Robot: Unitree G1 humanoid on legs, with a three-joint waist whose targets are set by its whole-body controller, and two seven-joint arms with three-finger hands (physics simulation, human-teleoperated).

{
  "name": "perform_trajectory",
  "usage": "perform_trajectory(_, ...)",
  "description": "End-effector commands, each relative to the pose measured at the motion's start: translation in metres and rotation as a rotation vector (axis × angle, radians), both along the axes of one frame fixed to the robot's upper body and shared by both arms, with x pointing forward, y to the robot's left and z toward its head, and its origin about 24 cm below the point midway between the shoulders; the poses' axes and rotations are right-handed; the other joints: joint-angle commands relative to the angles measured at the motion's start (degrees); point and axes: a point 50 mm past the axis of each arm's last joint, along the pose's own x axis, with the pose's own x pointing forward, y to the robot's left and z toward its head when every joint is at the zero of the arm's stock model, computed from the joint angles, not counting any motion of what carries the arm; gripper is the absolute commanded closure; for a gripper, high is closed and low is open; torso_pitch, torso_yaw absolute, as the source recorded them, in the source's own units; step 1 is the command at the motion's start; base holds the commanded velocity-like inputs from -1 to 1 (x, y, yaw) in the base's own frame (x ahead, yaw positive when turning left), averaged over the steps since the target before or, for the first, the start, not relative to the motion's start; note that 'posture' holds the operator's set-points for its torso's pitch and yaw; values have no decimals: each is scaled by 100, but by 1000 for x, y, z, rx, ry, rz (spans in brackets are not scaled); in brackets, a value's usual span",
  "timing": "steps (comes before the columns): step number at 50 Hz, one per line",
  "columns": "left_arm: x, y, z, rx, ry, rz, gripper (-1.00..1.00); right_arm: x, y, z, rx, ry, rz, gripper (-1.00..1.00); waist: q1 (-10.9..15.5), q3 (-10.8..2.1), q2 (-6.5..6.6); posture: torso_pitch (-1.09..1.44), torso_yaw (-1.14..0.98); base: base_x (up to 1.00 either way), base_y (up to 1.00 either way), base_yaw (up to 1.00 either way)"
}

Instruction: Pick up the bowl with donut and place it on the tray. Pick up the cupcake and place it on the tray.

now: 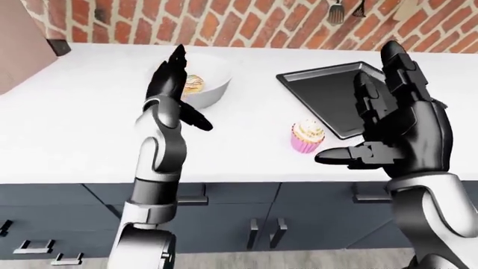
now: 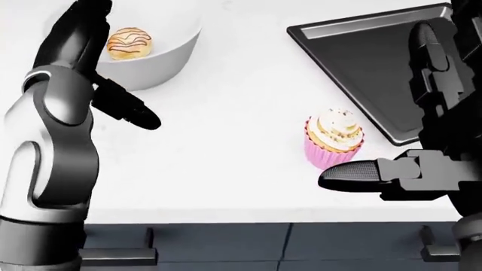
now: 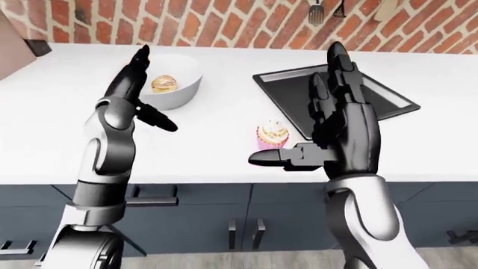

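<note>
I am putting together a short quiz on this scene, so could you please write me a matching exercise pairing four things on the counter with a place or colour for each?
Things:
1. donut
2. cupcake
3. tray
4. right robot hand

Descriptions:
A. dark, flat and bare, at the head view's upper right
B. inside the white bowl
C. pink wrapper, standing on the white counter beside the tray's corner
D. open, thumb stretched out just below the cupcake in the head view

Pairs: 1-B, 2-C, 3-A, 4-D
</note>
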Motion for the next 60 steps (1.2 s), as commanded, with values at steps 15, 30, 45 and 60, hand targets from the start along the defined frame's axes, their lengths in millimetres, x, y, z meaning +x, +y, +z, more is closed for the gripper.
perform_trajectory(15, 38, -12, -1, 122, -124, 34, -100, -3, 2, 6, -5, -65, 10, -100, 8, -194, 36, 0, 0, 0, 0, 0)
perform_trajectory(30, 35, -15, -9, 152, -111, 13, 12, -2, 2, 3, -2, -62, 11, -100, 16, -225, 62, 0, 0, 0, 0, 0)
perform_trajectory(45, 33, -14, -17, 289, -78, 27, 53, -6, 2, 9, -4, -71, 13, -100, 14, -239, 78, 0, 0, 0, 0, 0)
perform_trajectory(60, -23, -6, 47, 249, -175, 7, 100, -6, -8, 24, -100, -75, 0, -100, -30, -189, 31, 0, 0, 0, 0, 0)
